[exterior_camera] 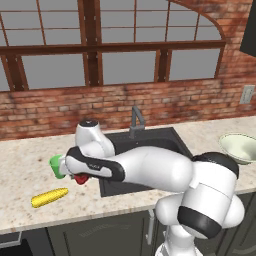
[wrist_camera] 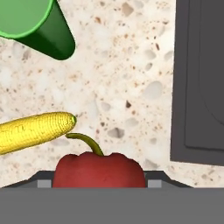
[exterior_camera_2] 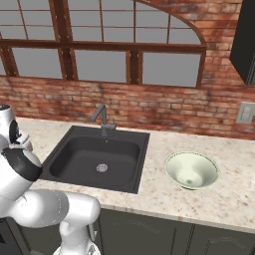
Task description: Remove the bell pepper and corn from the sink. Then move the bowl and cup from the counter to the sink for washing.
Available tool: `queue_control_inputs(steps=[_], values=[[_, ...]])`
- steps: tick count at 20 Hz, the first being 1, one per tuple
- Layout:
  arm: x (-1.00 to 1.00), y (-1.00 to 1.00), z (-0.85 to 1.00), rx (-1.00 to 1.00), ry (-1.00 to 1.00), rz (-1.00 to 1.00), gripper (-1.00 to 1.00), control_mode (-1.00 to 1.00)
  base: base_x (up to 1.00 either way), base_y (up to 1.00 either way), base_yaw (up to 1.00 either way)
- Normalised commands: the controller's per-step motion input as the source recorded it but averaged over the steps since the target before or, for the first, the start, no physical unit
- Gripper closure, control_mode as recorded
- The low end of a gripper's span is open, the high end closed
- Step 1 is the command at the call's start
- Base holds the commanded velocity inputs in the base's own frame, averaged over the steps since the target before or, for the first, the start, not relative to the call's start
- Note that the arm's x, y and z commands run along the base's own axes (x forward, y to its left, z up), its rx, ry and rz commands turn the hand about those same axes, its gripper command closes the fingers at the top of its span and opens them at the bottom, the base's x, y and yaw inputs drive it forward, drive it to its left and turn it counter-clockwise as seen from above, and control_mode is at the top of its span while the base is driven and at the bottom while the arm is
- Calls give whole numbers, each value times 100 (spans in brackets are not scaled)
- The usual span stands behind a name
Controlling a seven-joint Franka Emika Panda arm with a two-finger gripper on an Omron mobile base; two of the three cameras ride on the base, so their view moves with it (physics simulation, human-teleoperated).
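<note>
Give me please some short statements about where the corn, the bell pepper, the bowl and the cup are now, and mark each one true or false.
1. The corn lies on the counter, left of the sink. True.
2. The bell pepper lies at the bottom of the sink. False: it sits between the fingers of the end effector, above the counter.
3. The bowl stands on the counter, right of the sink. True.
4. The cup is inside the sink. False: it is on the counter, near the corn.
5. The sink basin holds vegetables. False: in the right base view it holds only its drain.
</note>
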Motion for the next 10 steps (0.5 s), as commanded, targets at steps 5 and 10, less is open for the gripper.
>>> queue_control_inputs(steps=[5,10], values=[[-13,3,-17,0,0,-12,100,-100,0,0,0],[-13,2,-18,0,0,-8,100,-100,0,0,0]])
